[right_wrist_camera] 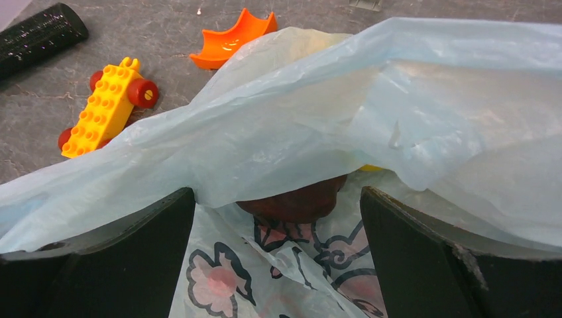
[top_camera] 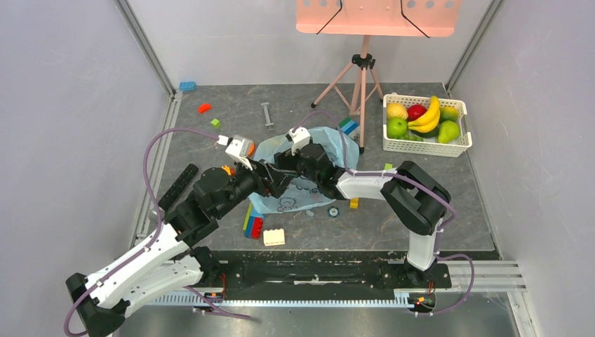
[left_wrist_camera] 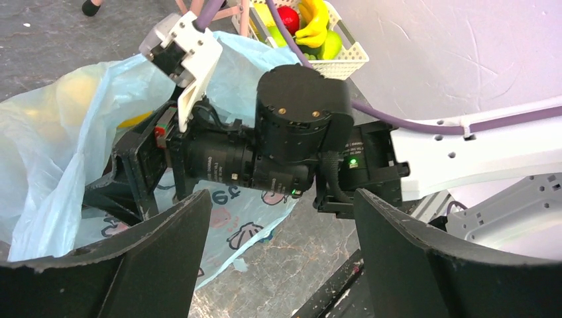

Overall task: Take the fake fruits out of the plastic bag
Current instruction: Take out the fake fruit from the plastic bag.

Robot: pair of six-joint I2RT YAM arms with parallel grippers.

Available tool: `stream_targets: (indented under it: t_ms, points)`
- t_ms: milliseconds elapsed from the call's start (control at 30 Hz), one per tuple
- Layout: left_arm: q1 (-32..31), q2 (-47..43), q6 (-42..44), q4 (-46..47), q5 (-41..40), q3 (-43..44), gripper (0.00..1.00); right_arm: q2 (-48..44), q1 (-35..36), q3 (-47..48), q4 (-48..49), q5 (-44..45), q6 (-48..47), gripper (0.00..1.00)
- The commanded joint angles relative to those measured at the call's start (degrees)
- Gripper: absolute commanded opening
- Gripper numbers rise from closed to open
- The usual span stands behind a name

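The light-blue plastic bag [top_camera: 330, 144] with its pink and dark print lies mid-table, and both arms meet at its mouth. My right gripper [right_wrist_camera: 277, 195] is open inside the mouth, over the printed lower layer [right_wrist_camera: 219, 271]. Straight ahead of it a dark maroon fruit [right_wrist_camera: 298, 202] sits half under the draped upper layer, and beside that a yellow sliver [right_wrist_camera: 371, 168] shows. A yellow fruit [left_wrist_camera: 78, 93] shows dimly through the bag [left_wrist_camera: 46, 152]. My left gripper [left_wrist_camera: 281, 205] is open high above the bag, pointing at the right gripper's body [left_wrist_camera: 301, 109]. It holds nothing.
A white basket [top_camera: 428, 146] of fruit stands at the back right, a tripod [top_camera: 361, 77] behind the bag. Loose blocks [top_camera: 254, 223] and a cream brick [top_camera: 274, 237] lie near the front. Left of the bag are a yellow wheeled brick [right_wrist_camera: 106, 106], an orange piece [right_wrist_camera: 232, 40] and a black bar [top_camera: 175, 186].
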Motion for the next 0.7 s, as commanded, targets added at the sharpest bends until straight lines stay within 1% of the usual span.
stream_targets:
  t_ms: [0, 267, 400, 567, 667]
  points:
    - [0.0, -1.0, 2.5, -0.4, -1.4, 0.2, 0.85, 2.2, 0.8, 2.9, 3.1, 2.3, -0.9, 0.98]
    - [0.0, -1.6, 2.0, -0.3, -1.5, -0.5, 0.86, 6.2, 1.2, 3.4, 8.0, 3.5, 0.7, 0.98]
    - [0.0, -1.9, 1.9, -0.4, -1.4, -0.7, 0.86, 8.0, 1.4, 3.1, 10.8, 2.6, 1.0, 0.98]
    - [0.0, -2.4, 3.0, -1.0, -3.3, -0.8, 0.86, 6.0, 1.8, -0.9, 14.6, 2.1, 0.6, 0.98]
    - [0.4, -1.4, 4.6, -1.7, -6.4, 1.2, 0.86, 4.2, 1.8, -2.4, 14.3, 2.6, -0.2, 0.98]
